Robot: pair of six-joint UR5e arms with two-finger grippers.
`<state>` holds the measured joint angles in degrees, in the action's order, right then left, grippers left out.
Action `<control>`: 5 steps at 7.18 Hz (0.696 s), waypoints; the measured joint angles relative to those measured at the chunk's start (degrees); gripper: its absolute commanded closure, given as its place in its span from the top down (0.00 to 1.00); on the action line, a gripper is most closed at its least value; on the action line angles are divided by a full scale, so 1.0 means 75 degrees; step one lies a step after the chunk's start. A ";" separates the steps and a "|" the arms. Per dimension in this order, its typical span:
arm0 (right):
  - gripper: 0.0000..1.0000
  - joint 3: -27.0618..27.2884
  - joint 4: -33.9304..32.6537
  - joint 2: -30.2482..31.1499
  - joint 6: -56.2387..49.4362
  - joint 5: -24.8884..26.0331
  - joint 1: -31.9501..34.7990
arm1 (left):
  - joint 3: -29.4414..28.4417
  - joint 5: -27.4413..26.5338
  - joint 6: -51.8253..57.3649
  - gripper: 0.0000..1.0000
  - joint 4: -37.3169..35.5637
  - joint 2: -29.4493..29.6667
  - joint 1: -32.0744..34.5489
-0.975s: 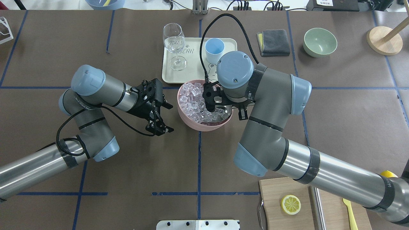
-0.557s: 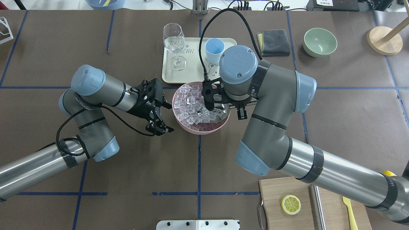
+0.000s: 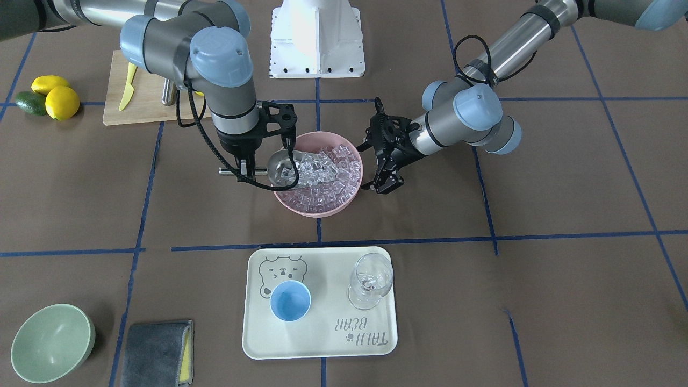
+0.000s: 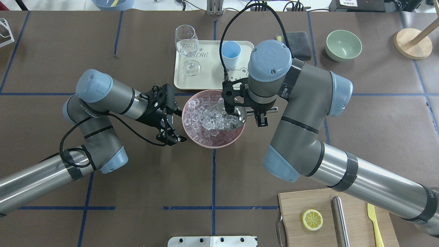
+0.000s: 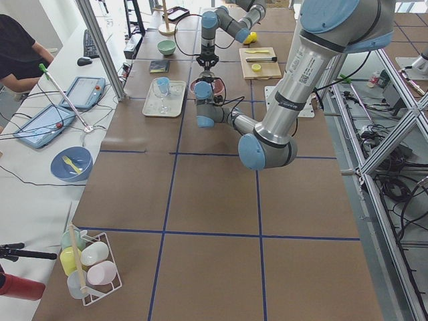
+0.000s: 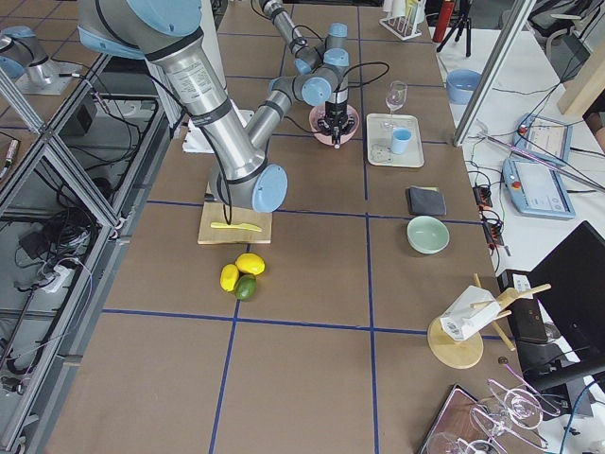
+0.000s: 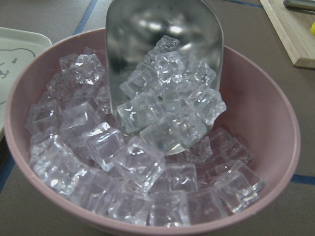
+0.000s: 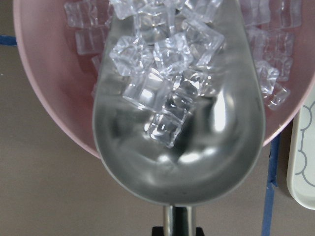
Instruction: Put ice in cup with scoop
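Observation:
The steel scoop lies in the pink bowl, its trough dug into the pile of ice. Several cubes sit in the trough, as the right wrist view and the left wrist view show. My right gripper is shut on the scoop's handle at the bowl's right side. My left gripper is open and empty, close beside the bowl's left rim. The light-blue cup stands empty on the cream tray beyond the bowl.
A wine glass stands on the tray's left part. A grey cloth, a green bowl and a wooden stand are at the far right. A cutting board with a lemon slice, steel tube and yellow knife is near right.
My right arm has turned the scoop a little in the ice. The pink bowl has slid a little left, towards my left gripper. The left arm has not moved.

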<state>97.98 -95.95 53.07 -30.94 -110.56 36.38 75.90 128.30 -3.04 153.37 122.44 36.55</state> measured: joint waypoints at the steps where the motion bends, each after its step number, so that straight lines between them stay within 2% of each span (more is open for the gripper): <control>1: 0.00 -0.0001 0.0268 0.0130 0.0000 -0.0354 0.0183 | 0.0001 -0.0005 0.0006 1.00 0.0000 -0.0001 0.0000; 5: 0.00 -0.0008 0.0505 0.0229 -0.0002 -0.1357 0.0791 | 0.0000 -0.0007 0.0006 1.00 -0.0026 -0.0031 0.0070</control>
<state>97.91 -92.16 54.79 -30.96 -120.74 42.31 75.90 128.25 -3.00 153.17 122.21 37.08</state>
